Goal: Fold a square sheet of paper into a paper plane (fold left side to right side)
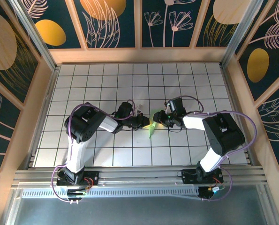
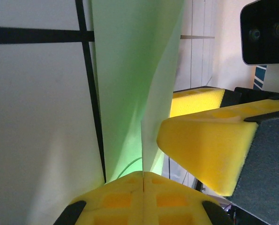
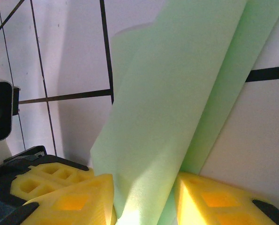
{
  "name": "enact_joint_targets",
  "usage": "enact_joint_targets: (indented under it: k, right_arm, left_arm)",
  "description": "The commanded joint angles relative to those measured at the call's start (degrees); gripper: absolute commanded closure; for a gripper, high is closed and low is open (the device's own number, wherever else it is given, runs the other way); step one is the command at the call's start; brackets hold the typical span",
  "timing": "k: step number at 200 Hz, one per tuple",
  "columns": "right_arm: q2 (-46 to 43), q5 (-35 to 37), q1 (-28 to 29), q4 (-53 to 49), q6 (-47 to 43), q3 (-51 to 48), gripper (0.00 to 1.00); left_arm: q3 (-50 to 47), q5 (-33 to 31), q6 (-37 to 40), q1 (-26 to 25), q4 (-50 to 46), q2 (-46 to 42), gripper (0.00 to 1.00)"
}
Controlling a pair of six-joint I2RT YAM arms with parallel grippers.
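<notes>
Top external view: the left gripper (image 1: pixel 143 123) and the right gripper (image 1: pixel 162 119) face each other tip to tip over the tiled table (image 1: pixel 106 84). The paper plane (image 1: pixel 152 127), a narrow pale green pointed shape, sits between their tips and runs from them back toward the arm bases.

Left wrist view: the left gripper (image 2: pixel 143 182) has its two yellow pads pressed flat together, with just a thin seam between them. The green paper (image 2: pixel 130 70) comes out of that seam and rises ahead of the fingers as a tall folded strip, so this tool is pinching the plane at its edge. Just to the right of the strip are the other arm's yellow pads (image 2: pixel 205 150), one nearer and one farther back.

Right wrist view: the right gripper (image 3: pixel 146 201) has its jaws standing apart. The folded paper (image 3: pixel 177 93) fills the gap, touches both pads and extends up and away ahead of the fingers. I cannot tell if the pads squeeze it. To the left, beside this tool's own finger, sit the left gripper's pads (image 3: pixel 41 180).
</notes>
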Motion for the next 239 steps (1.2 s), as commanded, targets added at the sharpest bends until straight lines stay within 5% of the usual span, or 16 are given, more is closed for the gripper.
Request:
enact_joint_targets:
  k: [1,239]
  right_arm:
    - [1.86,3.11,0.48,-3.02,-1.85,0.59,0.61]
    - [-5.03,3.21,-0.96,-6.51,-0.94,0.42,0.61]
  left_arm:
    - [1.26,0.09,2.43,0.29,-1.79,1.29,1.0]
    - [4.97,-6.5,11.94,0.29,-20.16,2.77,1.0]
